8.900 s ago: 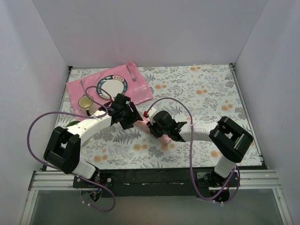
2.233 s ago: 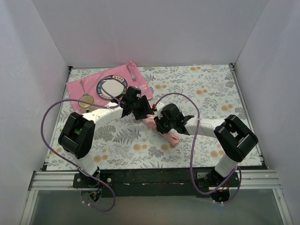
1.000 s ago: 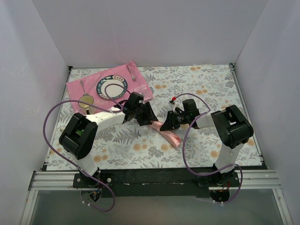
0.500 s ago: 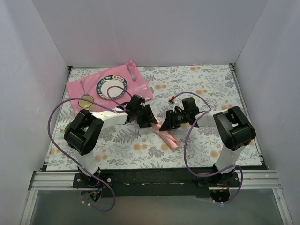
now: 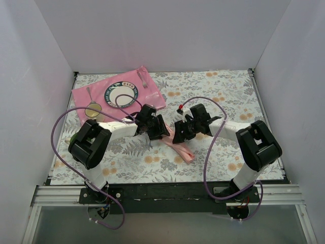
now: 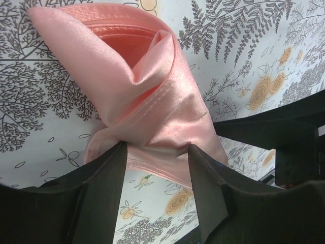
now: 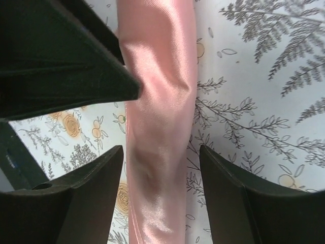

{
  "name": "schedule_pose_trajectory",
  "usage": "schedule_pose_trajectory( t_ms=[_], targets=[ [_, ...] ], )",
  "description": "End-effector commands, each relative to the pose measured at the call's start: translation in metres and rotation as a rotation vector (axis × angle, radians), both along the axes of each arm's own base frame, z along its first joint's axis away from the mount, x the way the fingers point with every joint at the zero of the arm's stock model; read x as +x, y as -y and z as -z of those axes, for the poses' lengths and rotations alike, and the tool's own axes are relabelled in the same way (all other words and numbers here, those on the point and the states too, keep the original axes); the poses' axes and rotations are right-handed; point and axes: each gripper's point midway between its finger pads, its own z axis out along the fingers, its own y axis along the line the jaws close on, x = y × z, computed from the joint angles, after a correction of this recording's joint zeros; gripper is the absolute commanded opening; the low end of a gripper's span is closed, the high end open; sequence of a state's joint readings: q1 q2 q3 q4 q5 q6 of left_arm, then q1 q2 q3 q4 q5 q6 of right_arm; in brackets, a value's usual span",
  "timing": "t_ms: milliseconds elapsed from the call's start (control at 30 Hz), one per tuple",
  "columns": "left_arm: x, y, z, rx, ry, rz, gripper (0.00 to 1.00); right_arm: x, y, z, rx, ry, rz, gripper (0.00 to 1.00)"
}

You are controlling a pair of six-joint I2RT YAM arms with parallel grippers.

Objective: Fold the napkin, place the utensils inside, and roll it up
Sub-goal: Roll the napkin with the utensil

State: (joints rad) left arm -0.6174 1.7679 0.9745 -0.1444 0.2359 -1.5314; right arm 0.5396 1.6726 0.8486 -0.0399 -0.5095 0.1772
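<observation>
The pale salmon-pink napkin [image 5: 181,150] lies rolled into a long narrow bundle on the floral tablecloth, running diagonally toward the front. My left gripper [image 5: 161,133] is at its far end. In the left wrist view it is open [image 6: 156,147], and the napkin's loose folded end [image 6: 152,96] lies between its tips. My right gripper [image 5: 179,136] is open and straddles the roll [image 7: 160,101] with a gap on each side [image 7: 161,148]. The roll looks lumpy; what is inside is hidden. A spoon [image 5: 90,93] and a fork [image 5: 142,79] lie on the hot-pink mat.
The hot-pink mat [image 5: 152,96] at the back left carries a plate [image 5: 121,94] and a cup [image 5: 93,110]. The two grippers almost touch over the napkin. Purple cables loop above both arms. White walls enclose the table.
Over the last second the right arm swung its elbow slightly right and its gripper settled over the roll. The left gripper stayed at the napkin's far end. The napkin barely moved.
</observation>
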Motion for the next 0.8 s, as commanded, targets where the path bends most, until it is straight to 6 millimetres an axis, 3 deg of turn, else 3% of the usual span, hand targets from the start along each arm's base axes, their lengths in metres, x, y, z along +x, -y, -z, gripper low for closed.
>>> schedule_pose_trajectory(
  t_ms=[0,200,500,767],
  targets=[
    [0.007,-0.002,-0.041,-0.022,0.095,-0.007,0.53,0.022,-0.001,-0.019,-0.055,0.119,0.015,0.70],
    [0.020,-0.012,-0.083,-0.054,0.162,-0.058,0.56,0.034,-0.011,-0.032,-0.143,0.243,0.032,0.71],
    [0.027,-0.087,-0.132,0.005,0.299,-0.258,0.62,0.044,-0.030,-0.017,-0.257,0.285,0.030,0.73],
    [0.006,-0.108,-0.125,0.026,0.295,-0.276,0.63,0.052,-0.041,-0.003,-0.323,0.326,-0.002,0.74]
  ],
)
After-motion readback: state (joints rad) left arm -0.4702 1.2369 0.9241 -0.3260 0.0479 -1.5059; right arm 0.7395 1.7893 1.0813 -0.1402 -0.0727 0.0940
